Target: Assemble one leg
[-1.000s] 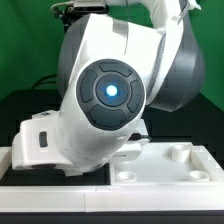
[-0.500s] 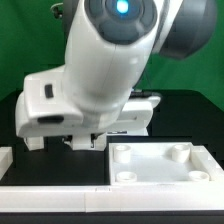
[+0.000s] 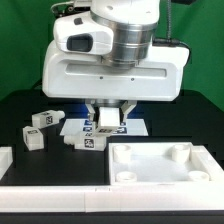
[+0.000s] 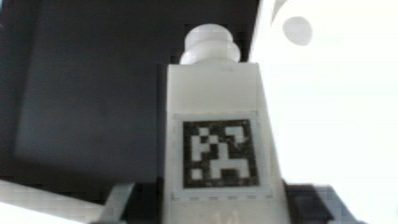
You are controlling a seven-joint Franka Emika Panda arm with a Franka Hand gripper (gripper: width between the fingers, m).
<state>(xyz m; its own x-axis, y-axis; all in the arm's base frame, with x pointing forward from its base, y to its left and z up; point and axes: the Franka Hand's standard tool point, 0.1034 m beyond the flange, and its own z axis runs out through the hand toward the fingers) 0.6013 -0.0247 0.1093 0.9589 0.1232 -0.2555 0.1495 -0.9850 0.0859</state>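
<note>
While the claw [image 3: 107,119] grips the leg [image 4: 217,105], only wrist view shows its peg [image 4: 210,45].

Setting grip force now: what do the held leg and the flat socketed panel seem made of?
The leg, clamped in the end effector, looks like rigid matte white plastic: uniform colour, crisp edges, moulded peg; its tag looks like printed paper. The panel looks like the same matte plastic, with moulded sockets and rim. The blur leaves this uncertain.

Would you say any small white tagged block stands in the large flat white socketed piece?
No, all visible sockets of the large flat white socketed piece are bare.
</note>
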